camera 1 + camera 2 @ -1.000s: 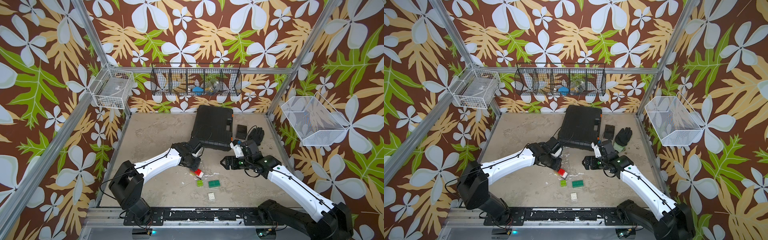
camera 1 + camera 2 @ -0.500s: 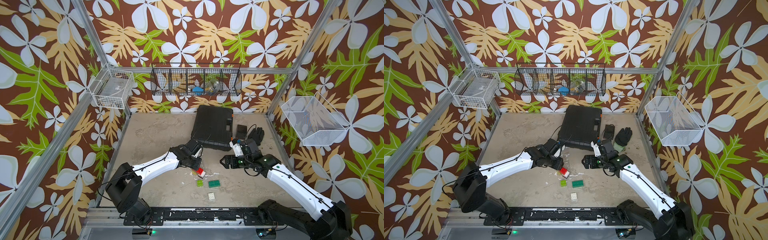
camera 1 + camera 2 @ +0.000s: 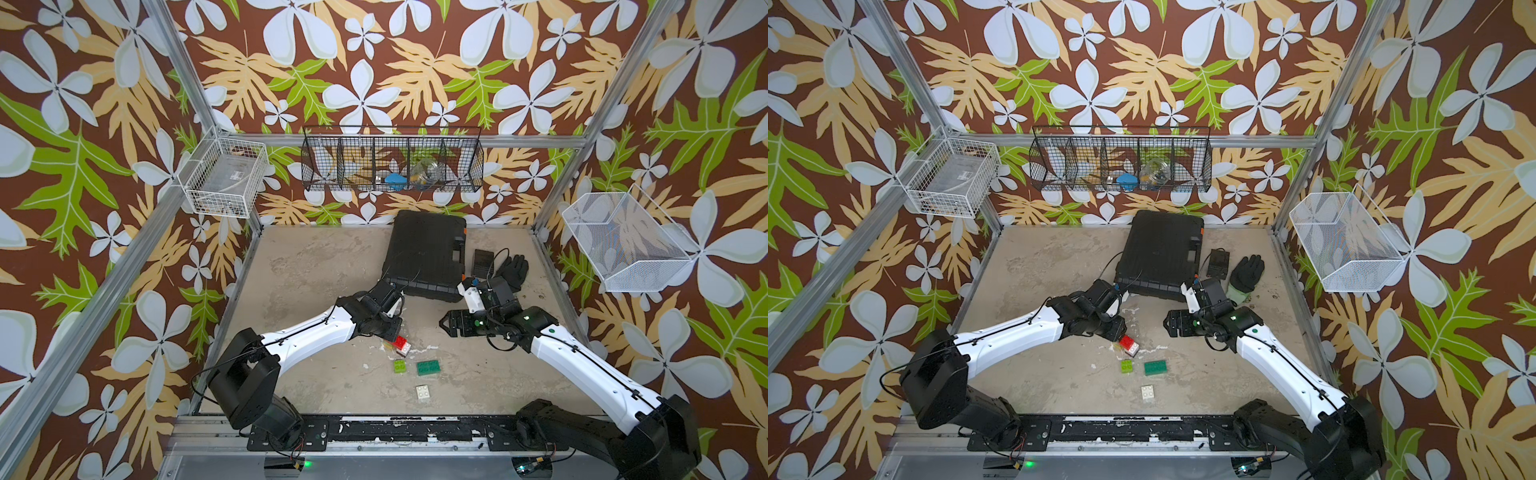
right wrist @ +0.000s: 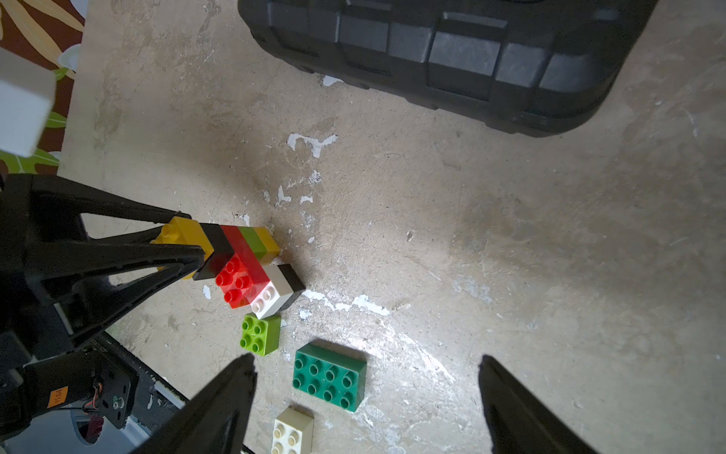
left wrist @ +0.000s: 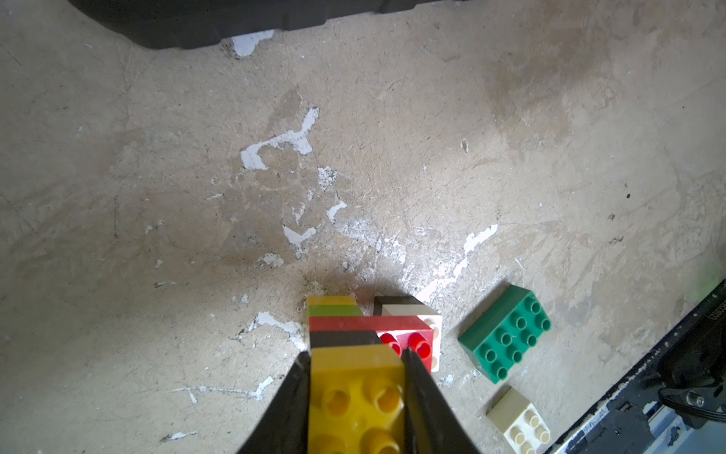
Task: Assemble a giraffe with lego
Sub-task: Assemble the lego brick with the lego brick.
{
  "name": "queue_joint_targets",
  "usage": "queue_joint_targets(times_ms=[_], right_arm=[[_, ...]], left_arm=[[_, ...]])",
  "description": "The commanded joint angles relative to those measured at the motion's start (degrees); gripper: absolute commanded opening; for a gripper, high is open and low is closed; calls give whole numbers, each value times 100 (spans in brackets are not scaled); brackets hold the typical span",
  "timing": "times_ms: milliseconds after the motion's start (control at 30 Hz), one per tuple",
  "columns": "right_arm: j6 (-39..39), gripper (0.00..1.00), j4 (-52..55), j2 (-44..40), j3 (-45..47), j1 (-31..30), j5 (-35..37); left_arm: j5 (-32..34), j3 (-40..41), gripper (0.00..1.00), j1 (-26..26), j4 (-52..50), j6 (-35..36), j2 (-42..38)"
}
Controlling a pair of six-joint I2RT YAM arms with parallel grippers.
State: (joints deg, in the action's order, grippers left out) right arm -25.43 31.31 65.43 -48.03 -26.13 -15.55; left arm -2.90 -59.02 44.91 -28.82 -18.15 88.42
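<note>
Over the last second almost nothing moves. The left arm's elbow swings slightly outward, but the left gripper [image 5: 355, 355] stays pinched on the yellow brick [image 5: 353, 397] at the neck end of the half-built giraffe [image 4: 243, 263]. The giraffe stays in the same spot near the middle of the table [image 3: 316, 266]. It is tilted, with its red body and two short legs pointing down. The feet seem to rest on the table, though no view quite settles the contact.

In front of it, the lime green brick [image 4: 261, 334], the dark green brick [image 4: 330, 377] and the white brick [image 4: 292, 432] lie loose and unmoved.

Farther right, the right gripper [image 4: 365, 361] keeps hovering behind them with its jaws spread and empty.

This is probably a bracing pause. The neck is unfinished and has no head, and the next brick is not yet picked.
</note>
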Motion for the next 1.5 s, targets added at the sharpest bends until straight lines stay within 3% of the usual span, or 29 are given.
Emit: queue_joint_targets(times_ms=[0,767,1000,1467], right_arm=[[-14,91,-96,5,-14,0,-46],[-195,91,-190,-26,35,3,-97],[-269,90,-300,-17,92,3,-141],[-322,90,-321,-58,117,2,-141]], left_arm=[[123,40,22,1,-1495,74,15],[89,413,22,1,-1317,-7,-223],[219,355,39,0,-1459,-35,-386],[341,115,41,1,-1539,60,-366]])
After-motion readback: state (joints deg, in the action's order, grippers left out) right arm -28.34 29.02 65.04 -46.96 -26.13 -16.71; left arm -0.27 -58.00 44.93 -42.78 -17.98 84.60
